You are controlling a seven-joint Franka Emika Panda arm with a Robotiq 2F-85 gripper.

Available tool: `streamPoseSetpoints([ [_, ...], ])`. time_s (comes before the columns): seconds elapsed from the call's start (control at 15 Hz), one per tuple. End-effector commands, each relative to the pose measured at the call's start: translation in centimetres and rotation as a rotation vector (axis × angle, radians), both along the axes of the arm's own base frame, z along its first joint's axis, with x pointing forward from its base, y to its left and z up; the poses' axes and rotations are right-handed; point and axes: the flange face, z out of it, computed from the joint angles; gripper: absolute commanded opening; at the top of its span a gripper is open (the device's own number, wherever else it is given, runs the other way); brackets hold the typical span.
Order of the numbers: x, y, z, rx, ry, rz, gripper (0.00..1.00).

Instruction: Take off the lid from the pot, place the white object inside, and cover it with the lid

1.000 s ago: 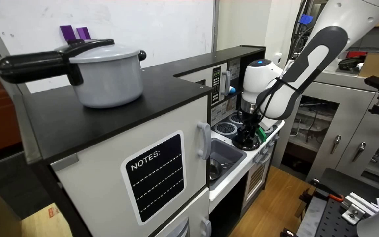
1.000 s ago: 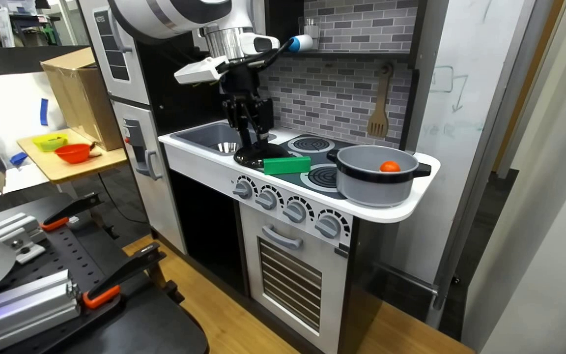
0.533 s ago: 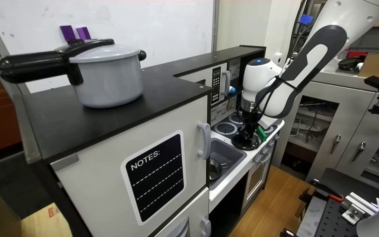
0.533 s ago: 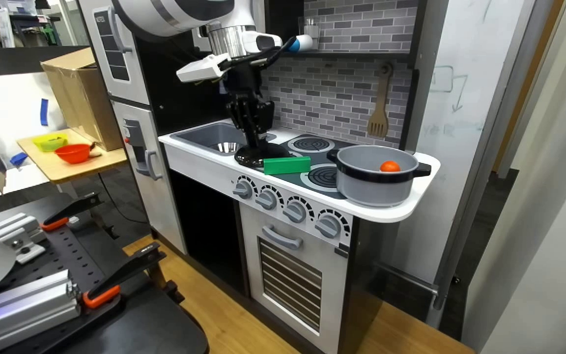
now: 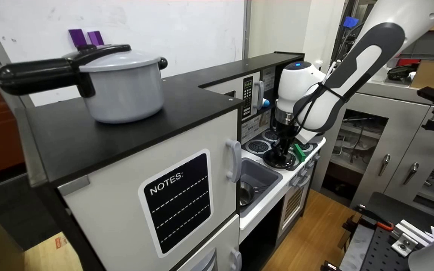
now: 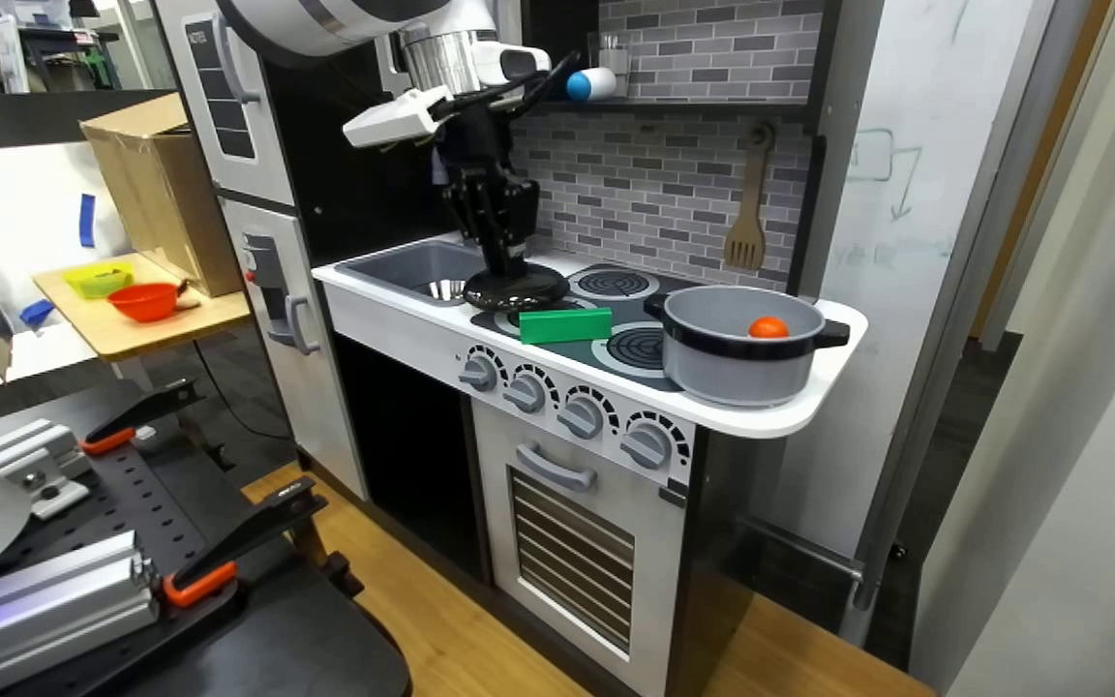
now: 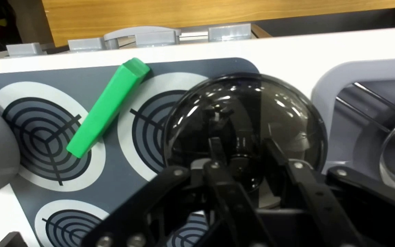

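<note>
One step into the task, possibly two: presenting the pot point(image 6: 730, 373) uncovered on the white countertop point(image 6: 790, 418), showing an orange ball point(image 6: 768, 328) inside without confirming the white object. Clenching the dark lid point(image 6: 516, 290) in the gripper point(image 7: 242, 151), well apart from the pot. Presumably awaiting covering. Bearing a green block point(image 6: 565, 326) near the pot, hanging a spatula point(image 6: 747, 227) behind it, showing a white panel point(image 6: 891, 281) beyond.

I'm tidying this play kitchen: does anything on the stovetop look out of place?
The green block lies slantwise on the stovetop, one end over a burner, where cookware would normally go. No spill shows.
</note>
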Motion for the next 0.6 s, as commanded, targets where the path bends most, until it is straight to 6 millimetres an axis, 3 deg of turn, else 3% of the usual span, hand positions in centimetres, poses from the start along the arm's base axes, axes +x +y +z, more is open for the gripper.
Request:
streamPoseSetpoints([
  [0.0, -1.3, -0.3, 1.8, 0.008, -0.023, 0.018, 0.08],
  [0.27, -2.3, -1.7, 3.5, -0.007, -0.05, -0.011, 0.08],
  [0.53, -2.8, -5.4, 4.7, -0.038, -0.081, -0.116, 0.08],
])
